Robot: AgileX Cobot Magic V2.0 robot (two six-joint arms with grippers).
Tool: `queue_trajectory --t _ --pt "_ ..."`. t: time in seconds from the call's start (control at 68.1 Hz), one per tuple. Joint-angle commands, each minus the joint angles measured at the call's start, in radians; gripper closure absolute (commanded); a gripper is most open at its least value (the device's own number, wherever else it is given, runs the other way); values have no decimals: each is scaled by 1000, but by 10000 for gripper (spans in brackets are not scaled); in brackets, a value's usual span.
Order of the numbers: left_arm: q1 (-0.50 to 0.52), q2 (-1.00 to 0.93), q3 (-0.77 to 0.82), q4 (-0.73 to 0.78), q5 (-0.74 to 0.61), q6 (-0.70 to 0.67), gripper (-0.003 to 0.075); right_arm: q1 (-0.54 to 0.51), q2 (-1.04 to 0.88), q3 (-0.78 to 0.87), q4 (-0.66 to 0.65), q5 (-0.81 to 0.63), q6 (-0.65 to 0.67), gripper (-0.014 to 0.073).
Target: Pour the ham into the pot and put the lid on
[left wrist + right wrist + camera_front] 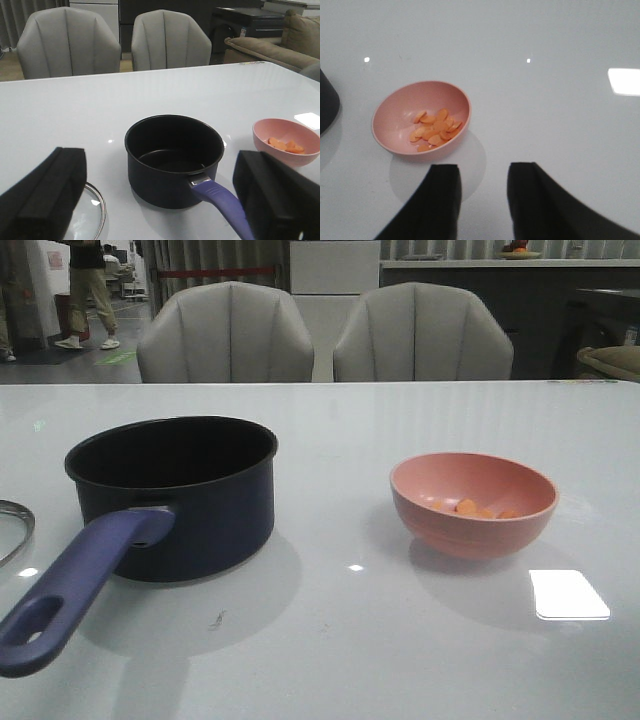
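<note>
Currently, no step of the task is done: the ham (434, 129) lies in the pink bowl (473, 504), the pot (176, 495) stands empty, and the lid (93, 212) lies flat on the worktop (400, 640).

Step in hand, as judged: taking up the bowl with the right tool (484, 200). That tool hangs above and just short of the bowl, jaws parted, gripping nothing. The left tool (160, 200) hovers over the pot's handle side, jaws spread wide, likewise empty.

Handling notes:
- The bowl wall is thin and slopes outward. A pinch over the rim, one finger inside and one outside, looks the surest hold. The inside finger should come down on the bare far wall, clear of the ham.
- The bowl and pot stand well apart, so the bowl needs carrying level before any tilt.
- The pour is best begun only once the bowl's lip sits over the pot's mouth, then tipped slowly. The pieces are light and may scatter or cling.
- The lid rests beside the pot, on the side away from the bowl, within the left tool's reach. Its knob is not visible in these views.

Item description:
- Ham: many small, thin, orange slices, oval in outline, heaped loosely at the bowl's bottom.
- Pot: dark navy, black inside, long purple-blue handle (75, 585) with a hole at its end, pointing toward the robot.
</note>
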Motion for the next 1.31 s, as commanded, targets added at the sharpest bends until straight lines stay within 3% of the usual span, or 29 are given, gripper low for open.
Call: queue_trajectory --t 0.0,0.382,0.748,0.836,0.91,1.027,1.291 --pt "-7 11 -26 -2 -83 -2 103 -5 143 -103 45 -64 -6 143" --pt "-7 11 -26 -2 -83 -2 103 -4 745 -487 96 84 -6 143" --pt "-7 11 -26 -2 -83 -2 103 32 1062 -731 101 162 -14 146" --pt "-7 11 -26 -2 -83 -2 103 31 1119 -764 101 177 -14 200" --pt "-7 11 -26 -2 -83 -2 103 31 1152 -781 101 178 -14 335" --pt "-7 11 -26 -2 -83 -2 103 31 1164 -787 103 176 -14 473" --pt "-7 11 -26 -2 -83 -2 103 31 1119 -850 109 189 -12 458"
